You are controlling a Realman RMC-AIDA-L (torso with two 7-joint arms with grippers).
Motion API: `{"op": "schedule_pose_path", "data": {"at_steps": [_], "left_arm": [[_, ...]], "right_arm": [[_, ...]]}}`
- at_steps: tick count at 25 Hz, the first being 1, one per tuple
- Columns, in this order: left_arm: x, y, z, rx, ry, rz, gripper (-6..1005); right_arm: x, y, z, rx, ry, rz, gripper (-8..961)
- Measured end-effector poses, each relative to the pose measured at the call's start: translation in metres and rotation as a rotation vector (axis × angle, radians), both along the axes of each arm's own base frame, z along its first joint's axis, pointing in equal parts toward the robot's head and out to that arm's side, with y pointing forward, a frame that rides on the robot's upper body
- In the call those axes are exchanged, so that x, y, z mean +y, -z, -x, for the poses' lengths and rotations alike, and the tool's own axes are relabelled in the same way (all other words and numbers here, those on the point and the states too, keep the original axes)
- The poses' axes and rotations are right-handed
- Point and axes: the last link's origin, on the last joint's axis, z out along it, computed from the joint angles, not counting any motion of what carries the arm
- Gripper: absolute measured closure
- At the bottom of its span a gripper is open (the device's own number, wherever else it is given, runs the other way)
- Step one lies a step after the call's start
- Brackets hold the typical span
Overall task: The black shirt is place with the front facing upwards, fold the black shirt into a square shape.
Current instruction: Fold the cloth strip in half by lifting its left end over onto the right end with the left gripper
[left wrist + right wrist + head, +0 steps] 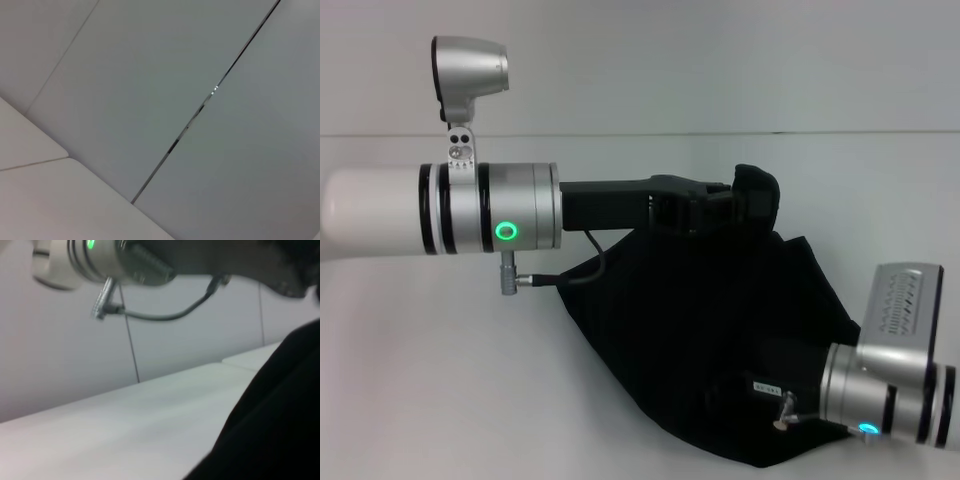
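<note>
Above the white surface (440,380), the left gripper (720,205) reaches across from the left and holds a bunched corner of the shirt (720,340) lifted, its black fingers closed on the cloth at the shirt's highest point. From there the fabric hangs and spreads downward toward the robot's right, where it reaches the right gripper (810,395) low at the near right. That gripper is buried against black cloth, and though it is shut, I cannot tell whether it is holding anything. Its wrist view shows only a dark sheet of shirt beside the pale surface, with the left arm overhead.

As I judge it, the step in hand is carrying one edge over to make a fold. To do it well, the lifted corner should travel level and the lower edge be kept taut, so the cloth lays flat without creases or a trapped pleat, and release should come only once the edges line up.

No lettering or label shows, so front and neck direction cannot be told. The shirt's long axis runs slantwise, from the raised corner down toward the near right.
</note>
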Motion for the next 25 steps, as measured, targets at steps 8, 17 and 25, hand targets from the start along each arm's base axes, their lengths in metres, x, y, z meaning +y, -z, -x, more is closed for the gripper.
{"op": "schedule_pose_path", "data": {"at_steps": [8,17,25], "left_arm": [[-0.008,0.011,-0.002,-0.027,0.015,0.027,903],[-0.01,0.012,0.001,-0.028,0.017,0.026,888],[-0.009,0.006,0.012,-0.013,0.003,-0.003,875]], "right_arm": [[-0.014,0.01,0.004,0.011,-0.026,0.047,942],[-0.011,0.026,0.021,-0.019,-0.056,0.064,942],[-0.011,0.031,0.026,-0.005,-0.043,0.03,941]]}}
